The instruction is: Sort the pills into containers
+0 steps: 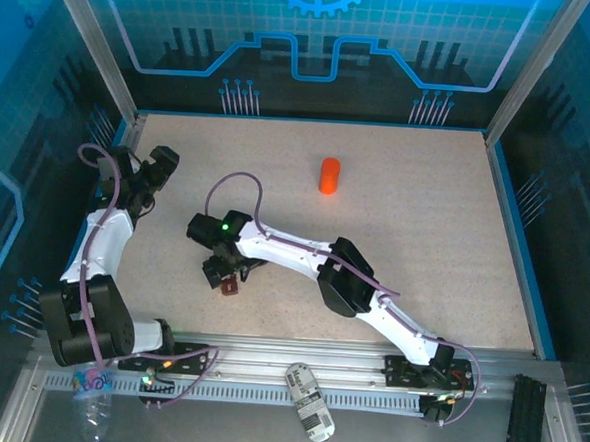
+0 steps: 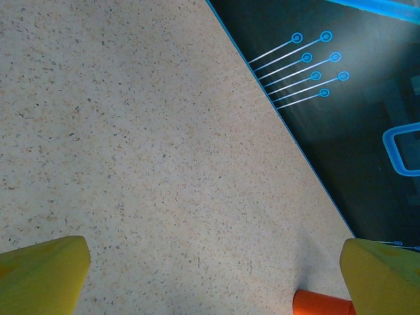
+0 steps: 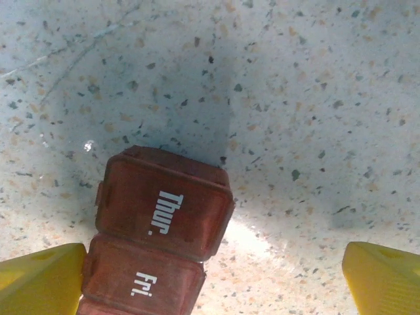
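Note:
The containers (image 3: pixel 164 210) are a dark red-brown box whose lids, two of them marked "Thur." and "Fri.", are down. It lies on the speckled table by the left finger (image 3: pixel 41 281) of my open right gripper (image 3: pixel 213 283), nothing held. From above, the box (image 1: pixel 232 286) sits just under that right gripper (image 1: pixel 222 273), left of the table's middle. My left gripper (image 1: pixel 163 163) hovers open at the far left. Its yellow fingertips (image 2: pixel 41 275) stand wide apart over bare table, the left gripper (image 2: pixel 210 283) holding nothing. The pills are out of view.
An orange bottle (image 1: pixel 329 175) stands at the back centre, and its end (image 2: pixel 323 304) peeks in near my left gripper's right finger. Blue-edged dark walls (image 2: pixel 341 151) ring the table. A white labelled bottle (image 1: pixel 309 402) lies on the front rail.

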{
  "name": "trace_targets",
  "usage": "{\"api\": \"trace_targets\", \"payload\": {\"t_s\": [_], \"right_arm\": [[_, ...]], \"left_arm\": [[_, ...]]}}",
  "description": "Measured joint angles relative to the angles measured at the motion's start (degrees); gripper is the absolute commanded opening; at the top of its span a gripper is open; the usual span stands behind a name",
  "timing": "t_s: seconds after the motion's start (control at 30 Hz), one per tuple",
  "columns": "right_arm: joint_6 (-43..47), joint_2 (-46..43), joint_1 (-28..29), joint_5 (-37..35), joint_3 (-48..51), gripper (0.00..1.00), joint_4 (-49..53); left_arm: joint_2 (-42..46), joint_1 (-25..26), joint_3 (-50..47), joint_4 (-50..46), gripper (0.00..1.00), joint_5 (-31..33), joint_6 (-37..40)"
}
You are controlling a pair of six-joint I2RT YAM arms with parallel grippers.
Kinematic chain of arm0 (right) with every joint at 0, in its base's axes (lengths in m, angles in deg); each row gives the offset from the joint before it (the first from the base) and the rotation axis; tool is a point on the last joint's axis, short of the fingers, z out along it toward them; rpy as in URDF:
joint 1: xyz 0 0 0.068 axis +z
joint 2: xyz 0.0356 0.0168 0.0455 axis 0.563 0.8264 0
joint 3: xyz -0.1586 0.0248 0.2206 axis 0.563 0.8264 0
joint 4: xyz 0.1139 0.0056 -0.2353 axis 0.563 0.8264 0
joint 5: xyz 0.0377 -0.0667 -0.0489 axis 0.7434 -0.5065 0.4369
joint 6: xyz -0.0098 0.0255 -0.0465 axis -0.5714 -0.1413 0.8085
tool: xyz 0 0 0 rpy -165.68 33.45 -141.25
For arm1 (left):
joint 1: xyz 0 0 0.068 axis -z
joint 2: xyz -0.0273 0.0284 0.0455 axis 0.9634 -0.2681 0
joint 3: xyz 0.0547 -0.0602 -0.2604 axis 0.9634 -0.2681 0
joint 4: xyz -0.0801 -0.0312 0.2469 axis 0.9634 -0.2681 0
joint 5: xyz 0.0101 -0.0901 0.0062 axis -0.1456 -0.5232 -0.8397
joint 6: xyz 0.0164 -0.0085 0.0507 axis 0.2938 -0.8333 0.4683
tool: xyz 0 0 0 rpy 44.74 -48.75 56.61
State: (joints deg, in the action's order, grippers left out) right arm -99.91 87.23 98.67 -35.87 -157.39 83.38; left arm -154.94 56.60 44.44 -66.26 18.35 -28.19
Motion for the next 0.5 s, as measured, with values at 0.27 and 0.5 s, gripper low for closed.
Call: {"api": "trace_targets", "payload": {"t_s": [0.27, 0.5], "right_arm": [[0.5, -8.0, -2.7, -0.6, 16.0, 1.0, -5.7], [0.3, -16.7, -8.3, -0.9, 31.4, 0.98, -11.4]], "left_arm": [[0.0, 0.0, 0.0, -0.1, 0.99, -1.3, -0.2], [0.0, 2.1, 0.0, -0.1, 0.99, -1.5, -0.3]]}}
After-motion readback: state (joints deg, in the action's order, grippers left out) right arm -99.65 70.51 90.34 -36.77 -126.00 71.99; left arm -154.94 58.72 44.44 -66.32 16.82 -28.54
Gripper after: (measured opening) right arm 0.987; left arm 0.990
